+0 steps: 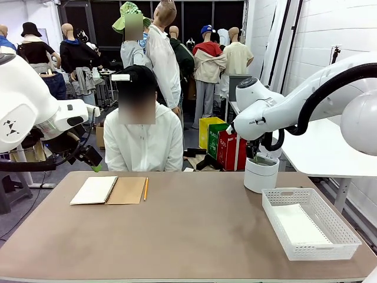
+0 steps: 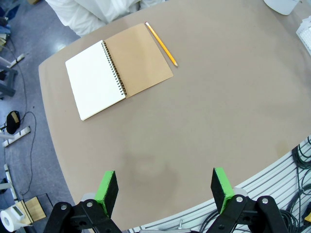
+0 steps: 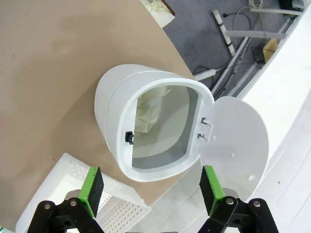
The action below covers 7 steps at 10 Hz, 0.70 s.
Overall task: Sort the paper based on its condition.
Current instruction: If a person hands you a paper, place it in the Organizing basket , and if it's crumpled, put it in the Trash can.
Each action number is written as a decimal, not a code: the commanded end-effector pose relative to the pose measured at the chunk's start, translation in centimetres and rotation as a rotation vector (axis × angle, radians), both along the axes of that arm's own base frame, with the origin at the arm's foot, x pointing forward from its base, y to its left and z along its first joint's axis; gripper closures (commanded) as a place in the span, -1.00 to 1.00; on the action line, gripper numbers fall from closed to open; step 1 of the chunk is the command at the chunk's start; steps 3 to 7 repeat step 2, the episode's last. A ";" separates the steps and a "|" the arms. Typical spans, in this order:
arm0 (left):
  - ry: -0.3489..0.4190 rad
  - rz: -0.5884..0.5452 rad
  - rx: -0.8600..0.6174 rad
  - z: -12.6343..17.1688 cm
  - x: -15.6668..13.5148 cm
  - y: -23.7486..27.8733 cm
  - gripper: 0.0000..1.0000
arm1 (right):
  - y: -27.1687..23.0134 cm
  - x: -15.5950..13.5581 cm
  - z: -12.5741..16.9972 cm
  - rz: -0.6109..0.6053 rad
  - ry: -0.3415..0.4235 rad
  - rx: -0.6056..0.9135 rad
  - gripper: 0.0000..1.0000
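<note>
Right gripper (image 3: 150, 189) wide, empty, above open bin (image 3: 146, 131); crumpled paper (image 3: 148, 109) inside bin. Flat sheet (image 1: 297, 224) lies in tray (image 1: 347, 236). Left gripper (image 2: 165, 191) wide, empty, over bare table (image 2: 218, 111). Drop step looks done. Next: probably wait for new sheet from person, near notebook (image 2: 119, 70).

Crumpled white paper (image 3: 148, 111) lies, apparently balled, inside the open bin (image 3: 114, 97).

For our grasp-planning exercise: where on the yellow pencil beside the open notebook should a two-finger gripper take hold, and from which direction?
Probably grip the pencil at mid-length, coming straight down from above. It lies flat on the table, so only its long sides are free. Set the fingers across its thin shaft; the notebook lies close along one side, leaving little room there.
</note>
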<state>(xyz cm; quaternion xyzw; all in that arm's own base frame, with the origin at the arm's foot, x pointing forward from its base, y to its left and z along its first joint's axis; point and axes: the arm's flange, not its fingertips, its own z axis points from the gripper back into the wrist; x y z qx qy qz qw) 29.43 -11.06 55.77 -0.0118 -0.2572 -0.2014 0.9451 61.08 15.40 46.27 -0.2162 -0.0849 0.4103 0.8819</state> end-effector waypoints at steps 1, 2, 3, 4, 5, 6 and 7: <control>0.000 -0.001 -0.002 0.0 0.0 0.0 -1.00 | -0.1 0.2 -0.2 0.007 -0.009 -0.001 -1.00; 0.000 -0.001 -0.002 0.0 0.0 0.0 -1.00 | -0.1 0.2 -0.2 0.007 -0.009 -0.001 -1.00; 0.000 -0.001 -0.002 0.0 0.0 0.0 -1.00 | -0.1 0.2 -0.2 0.007 -0.009 -0.001 -1.00; 0.000 -0.001 -0.002 0.0 0.0 0.0 -1.00 | -0.1 0.2 -0.2 0.007 -0.009 -0.001 -1.00; 0.000 -0.001 -0.002 0.0 0.0 0.0 -1.00 | -0.1 0.2 -0.2 0.007 -0.009 -0.001 -1.00; 0.000 -0.001 -0.002 0.0 0.0 0.0 -1.00 | -0.1 0.2 -0.2 0.007 -0.009 -0.001 -1.00; 0.000 -0.001 -0.002 0.0 0.0 0.0 -1.00 | -0.1 0.2 -0.2 0.007 -0.009 -0.001 -1.00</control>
